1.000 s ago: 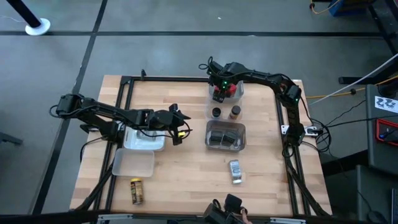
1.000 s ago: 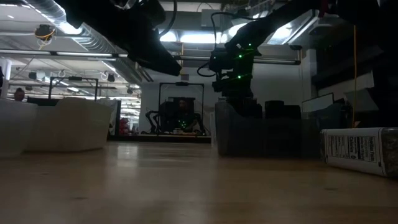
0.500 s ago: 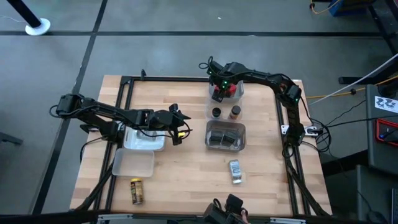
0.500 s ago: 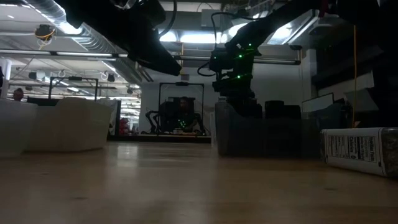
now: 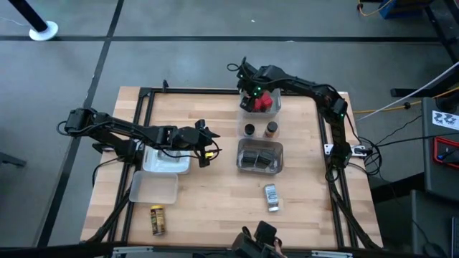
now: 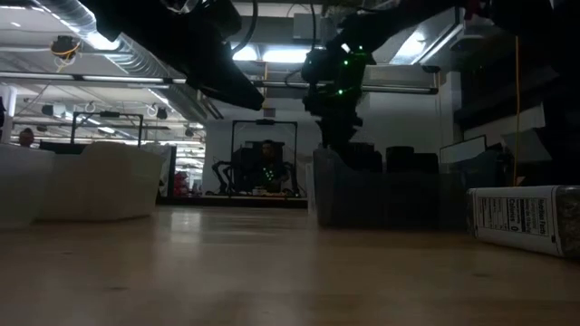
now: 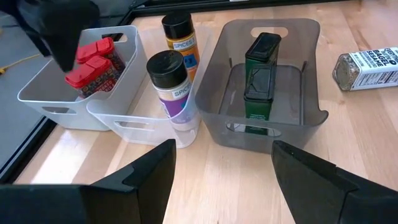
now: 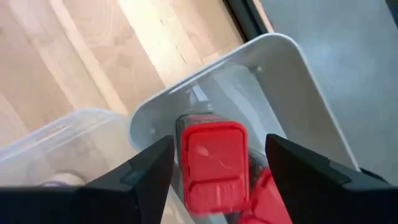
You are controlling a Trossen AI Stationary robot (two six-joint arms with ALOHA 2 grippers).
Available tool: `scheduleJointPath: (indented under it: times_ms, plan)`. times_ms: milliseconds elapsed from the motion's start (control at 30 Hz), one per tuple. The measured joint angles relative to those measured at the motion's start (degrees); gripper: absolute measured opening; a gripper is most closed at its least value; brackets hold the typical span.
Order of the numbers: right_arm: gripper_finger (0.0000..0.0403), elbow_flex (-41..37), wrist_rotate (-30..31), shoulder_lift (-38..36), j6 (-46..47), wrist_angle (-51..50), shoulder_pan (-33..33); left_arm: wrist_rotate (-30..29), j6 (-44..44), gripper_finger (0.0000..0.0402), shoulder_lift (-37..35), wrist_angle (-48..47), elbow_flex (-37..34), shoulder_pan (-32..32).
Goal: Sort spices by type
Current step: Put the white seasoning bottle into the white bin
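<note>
Two red boxes (image 5: 267,102) stand upright in the white tray (image 5: 276,107) at the far middle. My right gripper (image 5: 251,91) hangs open just above them; one red lid (image 8: 213,163) shows below its spread fingers, untouched. Two round jars (image 7: 168,68) stand in the clear tray (image 5: 259,130) beside it. Green tins (image 7: 260,74) stand in the grey tray (image 5: 259,155). A silver-grey jar (image 5: 270,196) lies on its side on the table, and a yellow jar (image 5: 157,219) lies near the front left. My left gripper (image 5: 206,145) waits open over mid-table, holding nothing.
A white tray (image 5: 166,160) and a clear tray (image 5: 153,188) sit under and in front of my left arm. Black frame rails (image 5: 143,129) run along the table's sides. Bare wood (image 5: 215,201) lies between the left trays and the silver-grey jar.
My right gripper has risen out of the far white tray, staying open and tipping a little. The red boxes, which it covered from above before, remain standing in the tray and now show beside it.
</note>
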Motion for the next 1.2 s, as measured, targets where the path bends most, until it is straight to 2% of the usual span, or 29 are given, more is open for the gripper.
scheduleJointPath:
  times_ms: [300, 433, 633, 767, 967, 1200]
  plan:
    - [0.0253, 10.4, 0.5, 0.0, 2.5, -16.8, 2.2, 0.0, -0.2, 0.0249, 0.0, -0.2, 0.0, 0.0]
    - [0.0253, 13.8, 0.5, 0.0, 4.6, -22.7, 5.9, -0.3, -1.3, 0.0249, 0.0, -0.2, 0.0, 0.0]
    - [0.0253, 14.0, 1.9, -1.9, 8.3, -26.6, 14.7, -0.3, -1.4, 0.0249, -1.4, -3.4, 0.0, -0.6]
    - [0.0253, 14.0, 8.2, -4.3, 13.5, -28.7, 21.8, -0.6, -3.5, 0.0249, -6.8, -6.6, -1.1, -2.2]
    - [0.0253, 14.0, 16.0, -7.0, 27.3, -32.2, 33.7, -0.7, -7.8, 0.0249, -20.2, -6.7, -9.5, -6.3]
    - [0.0253, 14.0, 16.1, -6.5, 42.6, -31.1, 48.5, -0.7, -17.2, 0.0249, -34.8, -6.6, -19.1, -10.3]
